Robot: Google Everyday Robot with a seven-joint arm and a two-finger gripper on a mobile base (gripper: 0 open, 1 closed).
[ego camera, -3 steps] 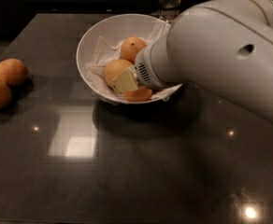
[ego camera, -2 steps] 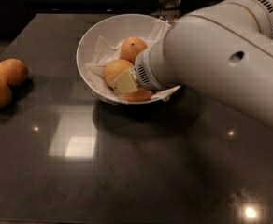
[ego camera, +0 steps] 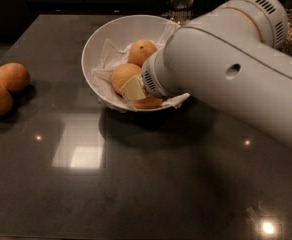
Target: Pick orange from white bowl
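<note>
The white robot arm (ego camera: 226, 79) reaches into the wide white bowl lined with crumpled paper (ego camera: 93, 44), and its claw (ego camera: 135, 90) sits low among the fruit. The smooth round orange (ego camera: 122, 75) lies in the bowl against the claw's pale tip. I cannot tell whether the claw is clenched on it, as the arm hides most of it. Just behind the claw lies an orange with a dark stem dot (ego camera: 141, 51). Well off to the claw's left in view, three loose oranges (ego camera: 11, 77) cluster on the dark glossy desk (ego camera: 136, 184).
</note>
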